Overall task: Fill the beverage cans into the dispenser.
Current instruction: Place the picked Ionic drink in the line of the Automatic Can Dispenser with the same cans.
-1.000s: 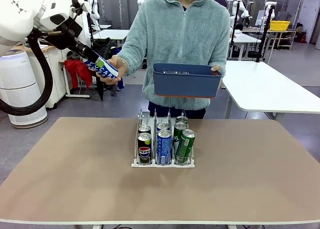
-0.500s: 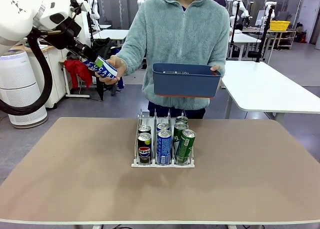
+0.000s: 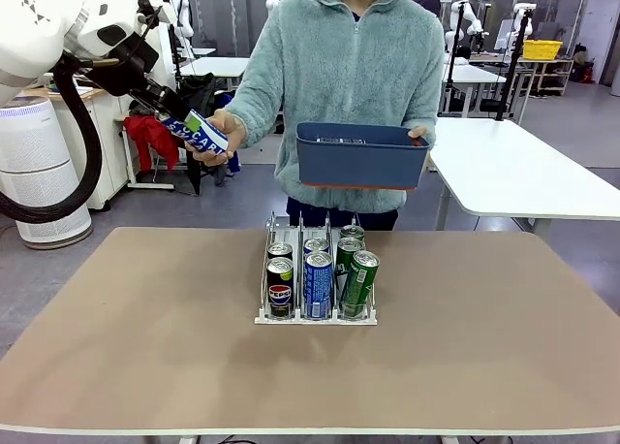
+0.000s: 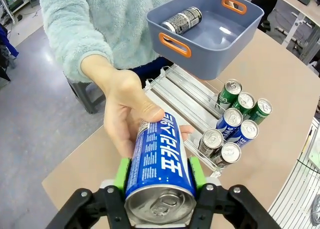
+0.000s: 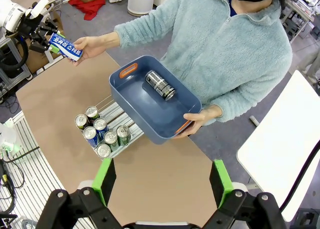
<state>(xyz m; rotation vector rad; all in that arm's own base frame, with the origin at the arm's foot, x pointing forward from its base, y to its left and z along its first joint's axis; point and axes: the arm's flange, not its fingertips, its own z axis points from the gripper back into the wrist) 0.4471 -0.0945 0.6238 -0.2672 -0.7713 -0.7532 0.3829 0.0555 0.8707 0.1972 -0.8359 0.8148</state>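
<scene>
Up past the table's far-left corner, a blue can (image 3: 197, 132) is gripped at its lid end btwn the green pads of the left claw (image 3: 180, 117). It is tilted, w/ its other end cupped by the person's hand (image 3: 225, 134). This is judged a handover not yet let go, so the can is shared by both. Down on the table (image 3: 116, 347), the rack (image 3: 291, 320) is set mid-table w/ seven cans packed at its near end: two black cans (image 3: 280, 291) in the left lane, two blue cans (image 3: 319, 284) in the middle, three green cans (image 3: 360, 279) in the right. They are prob. bunched there because the lanes feed toward the robot. Free lane length is seen behind them, on the person's side. That end is partly overhung by a blue bin (image 3: 363, 158), held up in the person's other hand (image 3: 418, 133) w/ one black can (image 5: 160, 85) lying inside, so approach from the far side is judged tight. Bare tabletop is offered wide on both flanks. The right claw (image 5: 162, 189) is held high over the scene, jaws wide, nothing in them.
</scene>
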